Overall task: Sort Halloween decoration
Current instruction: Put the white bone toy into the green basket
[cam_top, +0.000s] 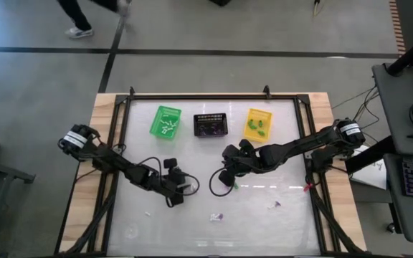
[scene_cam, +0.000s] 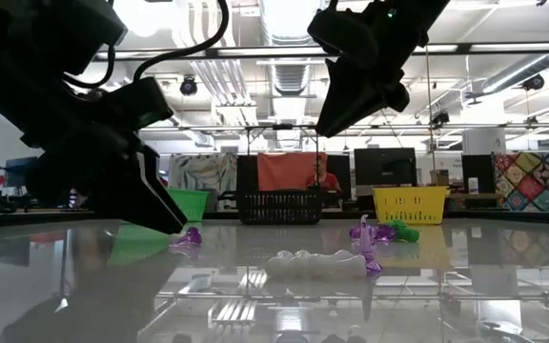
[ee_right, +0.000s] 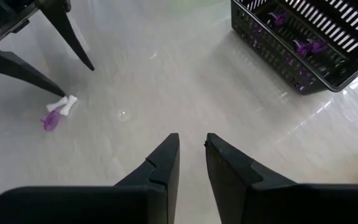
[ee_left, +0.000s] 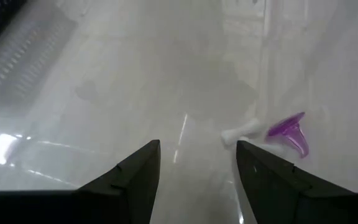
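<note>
So the left gripper was down low on the table with its fingers spread apart, nothing between them, hovering right by a purple trinket and two little white bone-shaped ones lying touching each other. The right gripper hung above the middle of the table, fingers close together with only a thin gap, holding nothing. The green basket had white pieces in it, the black basket purple ones, the yellow basket green ones. Another purple trinket lay loose toward the right.
</note>
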{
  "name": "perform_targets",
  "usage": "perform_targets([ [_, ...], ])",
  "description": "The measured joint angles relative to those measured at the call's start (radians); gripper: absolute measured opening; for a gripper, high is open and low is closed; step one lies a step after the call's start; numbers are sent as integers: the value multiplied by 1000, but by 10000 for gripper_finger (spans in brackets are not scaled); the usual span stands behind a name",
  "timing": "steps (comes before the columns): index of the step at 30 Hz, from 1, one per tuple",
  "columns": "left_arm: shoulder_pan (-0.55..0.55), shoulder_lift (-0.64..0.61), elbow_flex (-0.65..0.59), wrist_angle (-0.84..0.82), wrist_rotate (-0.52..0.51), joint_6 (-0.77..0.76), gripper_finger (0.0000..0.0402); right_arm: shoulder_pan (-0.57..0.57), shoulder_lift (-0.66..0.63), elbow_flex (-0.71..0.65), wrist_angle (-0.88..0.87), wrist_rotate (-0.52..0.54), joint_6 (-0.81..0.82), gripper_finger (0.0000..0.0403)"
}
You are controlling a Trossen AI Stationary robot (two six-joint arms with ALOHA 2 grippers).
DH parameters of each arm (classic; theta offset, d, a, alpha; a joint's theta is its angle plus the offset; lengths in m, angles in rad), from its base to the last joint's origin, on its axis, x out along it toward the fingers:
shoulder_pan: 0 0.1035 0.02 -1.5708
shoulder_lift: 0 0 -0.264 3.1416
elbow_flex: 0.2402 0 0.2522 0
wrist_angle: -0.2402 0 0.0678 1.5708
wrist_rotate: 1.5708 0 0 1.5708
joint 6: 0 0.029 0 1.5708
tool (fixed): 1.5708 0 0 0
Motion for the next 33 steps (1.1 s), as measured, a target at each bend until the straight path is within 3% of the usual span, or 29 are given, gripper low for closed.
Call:
perform_targets([
  [6,1,-33,0,-29,51,108,194,0,0,0,0,0,-1,71],
  [15,16,-84,0,-26,233,409,194,0,0,0,0,27,-2,71],
  [19,49,-64,3,-18,319,453,192,0,0,0,1,35,-2,68],
  [23,61,-51,5,1,340,510,174,0,0,-1,4,50,-2,73],
  [29,83,-49,5,11,339,467,135,0,0,-2,7,51,-2,77],
  [33,86,-39,5,11,339,324,123,0,0,-2,7,51,-5,72],
])
